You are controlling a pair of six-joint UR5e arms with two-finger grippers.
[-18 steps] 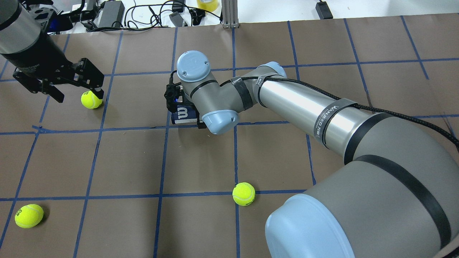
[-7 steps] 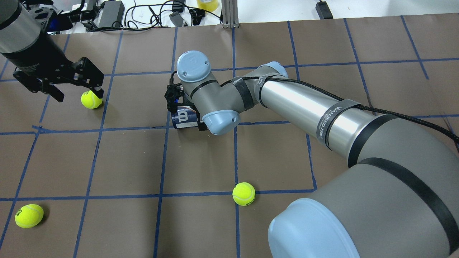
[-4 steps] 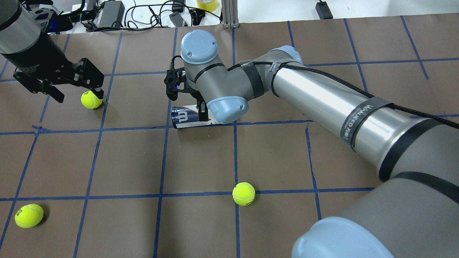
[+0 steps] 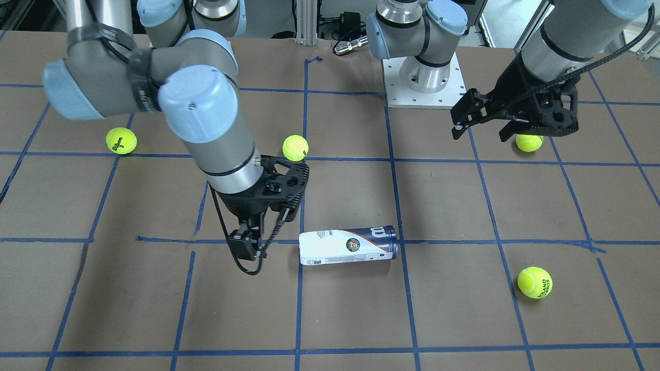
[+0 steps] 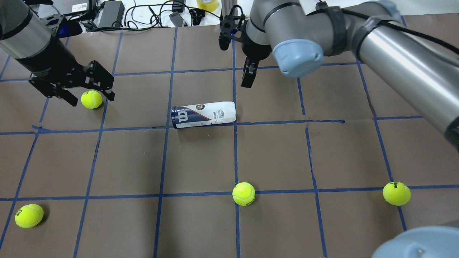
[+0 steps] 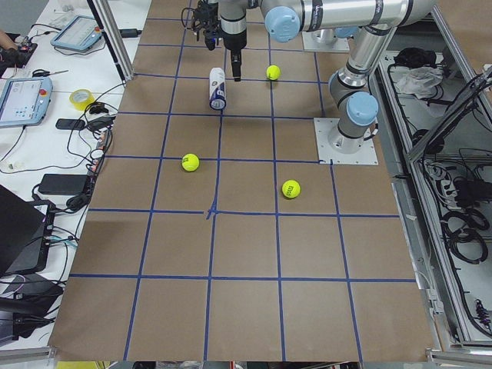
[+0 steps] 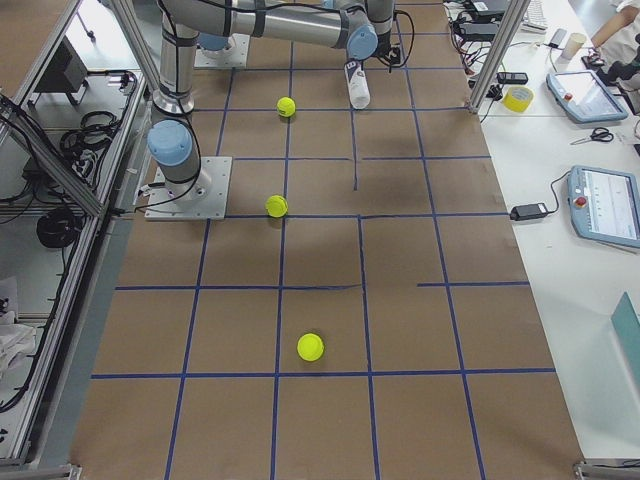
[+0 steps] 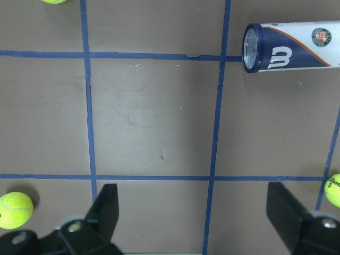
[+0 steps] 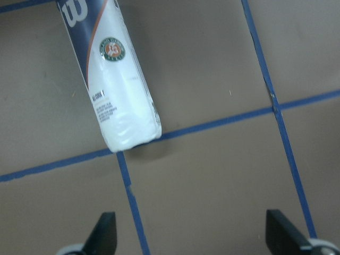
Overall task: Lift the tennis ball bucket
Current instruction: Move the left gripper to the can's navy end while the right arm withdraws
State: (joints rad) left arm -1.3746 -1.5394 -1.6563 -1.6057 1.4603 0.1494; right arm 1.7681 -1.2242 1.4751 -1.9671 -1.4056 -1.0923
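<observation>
1. Overhead exterior view: the tennis ball bucket (image 5: 203, 114) lies on its side near the middle of the desk (image 5: 200, 157). It lies along a blue tape line (image 5: 272, 122) with its navy end toward the robot's left, and nothing touches it.
2. The right jaws are spread wide and hold nothing. In the right wrist-mounted view the bucket's white end lies ahead of them, not between them.
3. The step in hand looks like the release and retreat. The right jaws should keep moving away from the tube. A grip near one end would likely let the far end droop.
4. They should stay raised and open, leaving the tube on the desk. A smooth round tube may roll off if one tip touches it.
5. The right arm (image 5: 297, 39) reaches across the desk from the robot's right with its wrist bent downward. Its jaws hang raised near the bucket's white end, not over it.
6. The left arm (image 5: 32, 43) stands well apart at the robot's left. Its jaws are open and empty, hovering by a tennis ball (image 5: 91, 99).
</observation>
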